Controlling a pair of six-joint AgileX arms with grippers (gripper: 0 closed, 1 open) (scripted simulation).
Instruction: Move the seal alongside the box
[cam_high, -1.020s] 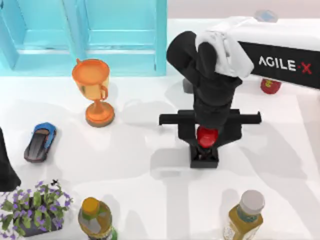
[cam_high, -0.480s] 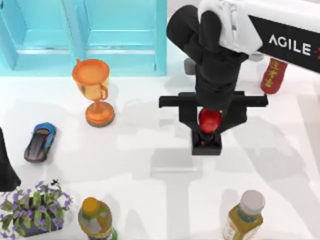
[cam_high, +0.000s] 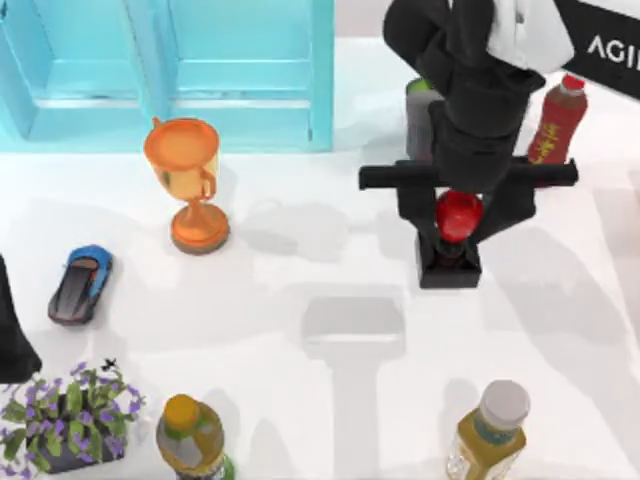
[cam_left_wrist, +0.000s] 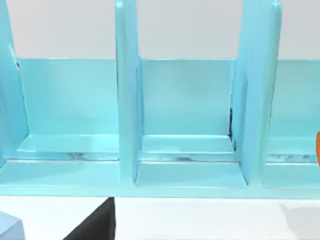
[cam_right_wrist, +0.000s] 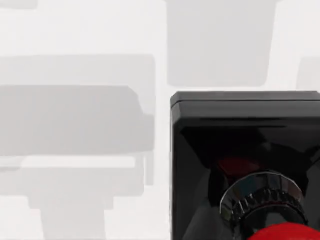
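Right tool (cam_high: 458, 222) pinches seal (cam_high: 455, 225) above bare tabletop (cam_high: 300, 300); box (cam_high: 170, 70) well apart.

1. My right arm (cam_high: 600, 45), at the top right corner of the top view: white letters "AGI" on its black panel, cut off by the frame edge.
2. Red bottle (cam_high: 556, 122) beside it: yellow marks on the label, too small to read.
3. Both wrist views: no text.

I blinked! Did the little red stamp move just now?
Yes. The seal, held by the right gripper, went toward the table's right and far edge, farther from the orange trophy, which stayed put.
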